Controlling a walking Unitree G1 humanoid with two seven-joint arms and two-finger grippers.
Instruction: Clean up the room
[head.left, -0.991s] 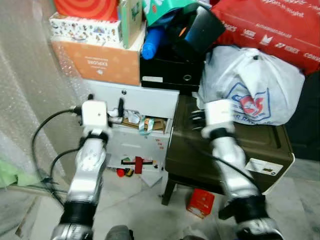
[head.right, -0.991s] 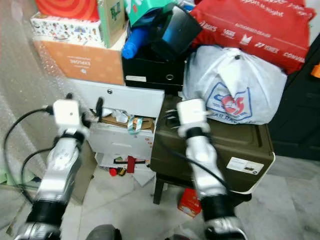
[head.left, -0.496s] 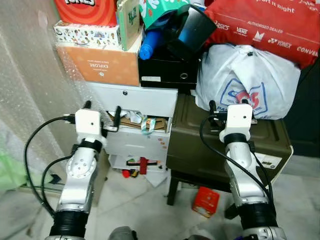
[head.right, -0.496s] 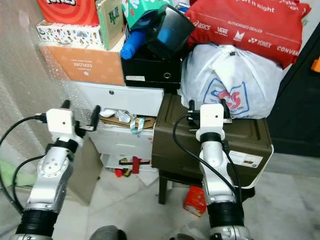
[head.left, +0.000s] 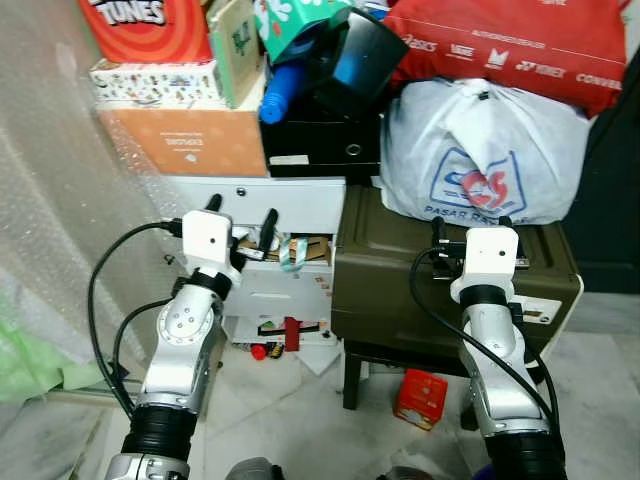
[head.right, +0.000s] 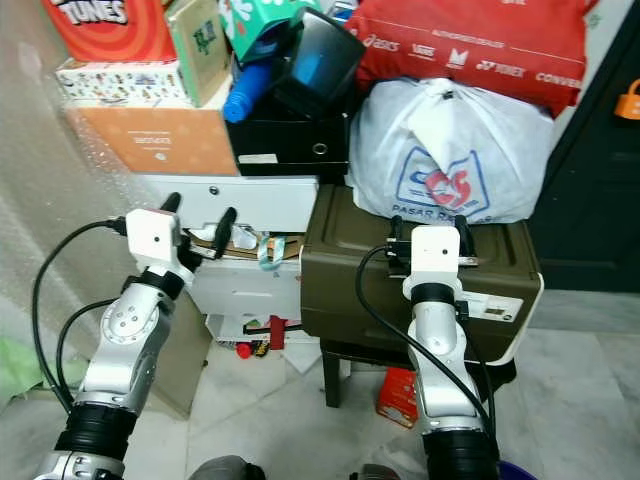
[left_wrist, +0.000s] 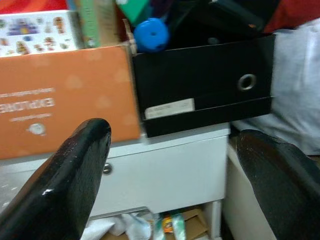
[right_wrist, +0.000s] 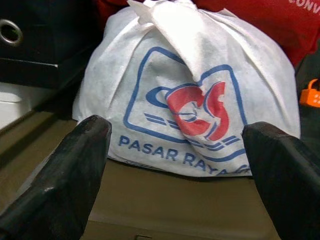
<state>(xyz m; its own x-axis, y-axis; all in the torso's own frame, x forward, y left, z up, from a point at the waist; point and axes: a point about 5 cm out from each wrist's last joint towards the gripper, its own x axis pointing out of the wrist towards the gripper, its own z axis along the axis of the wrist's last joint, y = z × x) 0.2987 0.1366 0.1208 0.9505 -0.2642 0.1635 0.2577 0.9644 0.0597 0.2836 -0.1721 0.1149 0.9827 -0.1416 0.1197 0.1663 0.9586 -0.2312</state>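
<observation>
Olive trunk (head.left: 400, 285): on dark legs, white label at its front corner; it lies under and ahead of the right gripper (head.left: 466, 222), whose jaws stand wide apart with nothing between them, raised over the lid.

White cabinet (head.left: 280, 195): beside the trunk, just ahead of the left gripper (head.left: 240, 217); the jaws are spread wide and hold nothing; both fingertips stand short of the cabinet front and its open compartment, which is stuffed with crumpled paper and a teal ribbon (head.left: 291, 252).

Red bag (head.left: 505, 45): printed with white brand names, topmost on the pile, above and beyond the right jaws.

White sack (right_wrist: 187, 95): knotted at the top, blue and red logo, sitting on the trunk lid straight ahead of the right jaws and framed between the two fingers (right_wrist: 62, 182).

Orange box (left_wrist: 60, 100): on top of the cabinet, ahead of and above the left jaws; smaller patterned boxes are stacked on it.

Black file box (left_wrist: 200, 82): with a metal ring pull, next to the orange box, dead ahead between the left fingers.

Blue bottle (head.left: 279, 96): lying on the black file box, cap end towards the camera.

Small red carton (head.left: 420, 398): on the floor under the trunk, below the right arm.

Red scraps (head.left: 290, 333): at the cabinet foot, below the left jaws.
</observation>
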